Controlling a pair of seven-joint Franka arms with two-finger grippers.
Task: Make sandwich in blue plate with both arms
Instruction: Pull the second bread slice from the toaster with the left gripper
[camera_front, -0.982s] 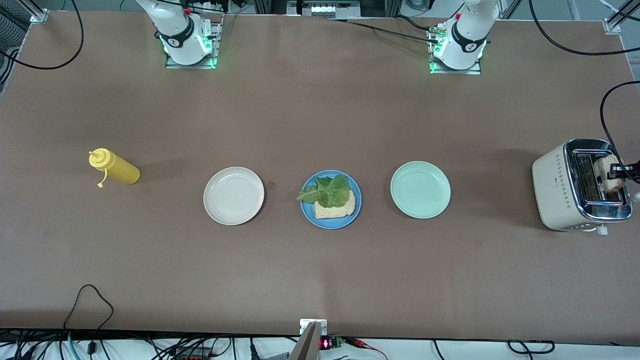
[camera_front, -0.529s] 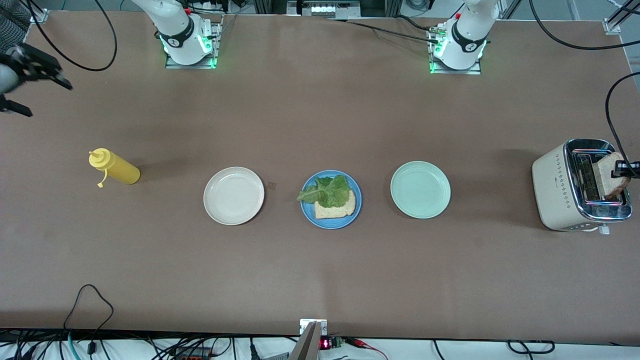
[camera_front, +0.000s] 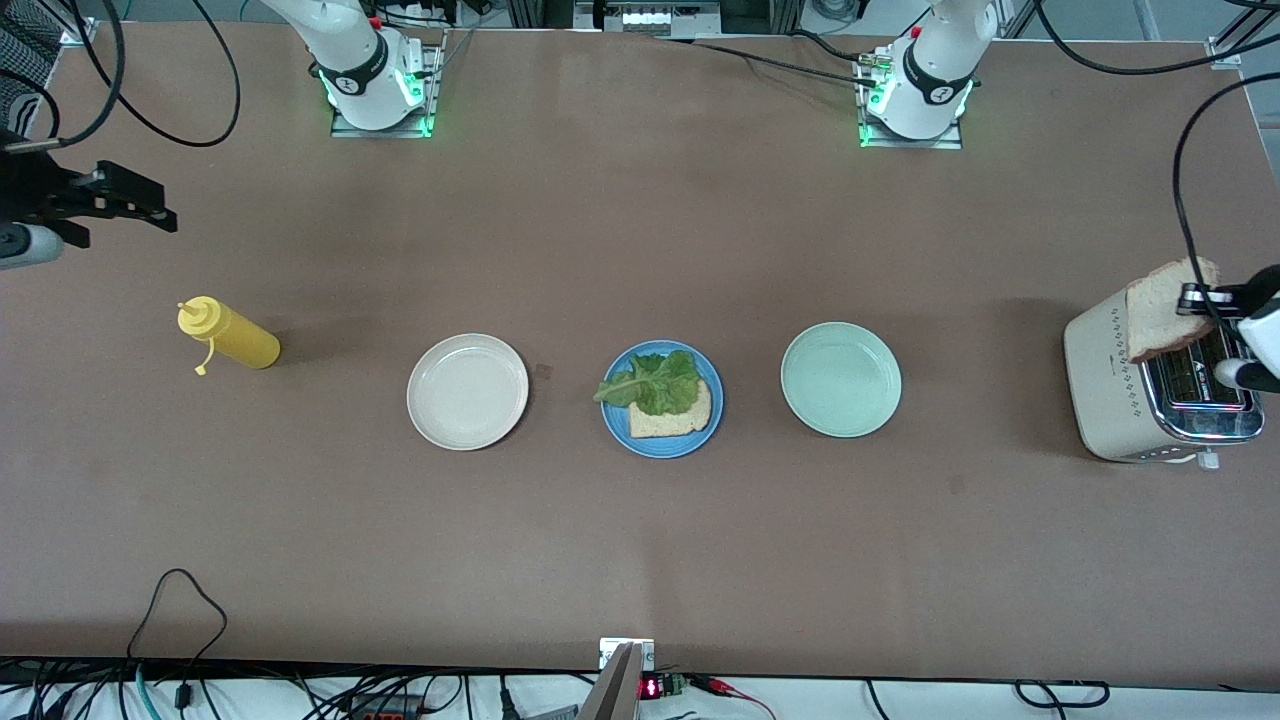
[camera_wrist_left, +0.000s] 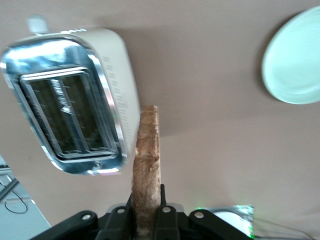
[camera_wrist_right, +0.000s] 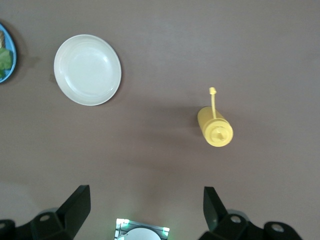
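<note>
The blue plate (camera_front: 615, 432) sits mid-table between the other two plates. It holds one bread slice (camera_front: 671, 420) with a green lettuce leaf (camera_front: 655, 382) on top. My left gripper (camera_front: 1197, 298) is shut on a second bread slice (camera_front: 1160, 309) and holds it up over the toaster (camera_front: 1110, 380). In the left wrist view the slice (camera_wrist_left: 146, 165) stands edge-on between the fingers (camera_wrist_left: 167, 220), beside the toaster (camera_wrist_left: 75, 100). My right gripper (camera_front: 150, 212) is open and empty, up in the air at the right arm's end of the table, its fingers (camera_wrist_right: 77, 202) spread wide.
A cream-beige plate (camera_front: 467, 391) and a pale mint-green plate (camera_front: 840, 379) flank the blue plate. A yellow squeeze bottle (camera_front: 228, 335) stands near the right arm's end. Black cables hang over both table ends.
My left gripper has lifted the bread slice up out of the toaster slot. My right gripper has come into view at the right arm's end of the table.
</note>
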